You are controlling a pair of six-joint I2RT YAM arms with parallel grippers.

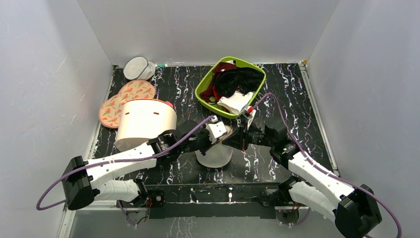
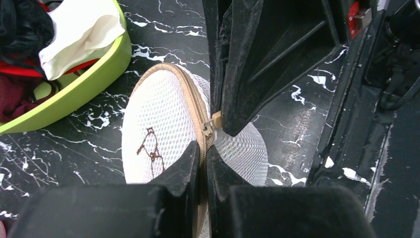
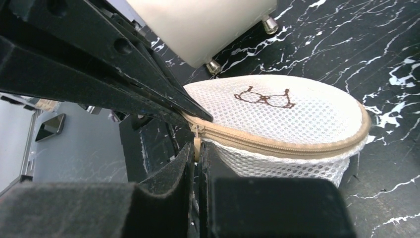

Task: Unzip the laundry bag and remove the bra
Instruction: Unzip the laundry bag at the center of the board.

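laundry bag (image 2: 158, 119) hangs from both grippers above the table (image 1: 277, 94), between the two arms, just in front of the cream cylinder (image 1: 146, 121) and near the green basket (image 2: 99, 74). Both arms converge on the same spot of its rim. left gripper (image 2: 203, 151) is closed right down, and the beige zip (image 3: 277, 144) band runs into the slit between its fingers, so it reads as a pinch on the rim fabric beside the slider: an anchor, so the pouch doesn't drag or spin when the slider gets pulled. right gripper (image 3: 196, 148) is also fully closed, tips on the zip pull (image 2: 216, 119), the small beige tab showing at its fingertip in the left wrist view. Grip on so small a tab looks marginal, could slip. The two grips are nearly touching, which keeps the tape taut right where the slider starts. zip looks shut along all the rim I can see, so unzipping is not begun. bra isn't visible anywhere; presumably inside, the mesh is too dense to confirm. Next call: right drags the pull round the rim away from left's pinch, low and along the curve
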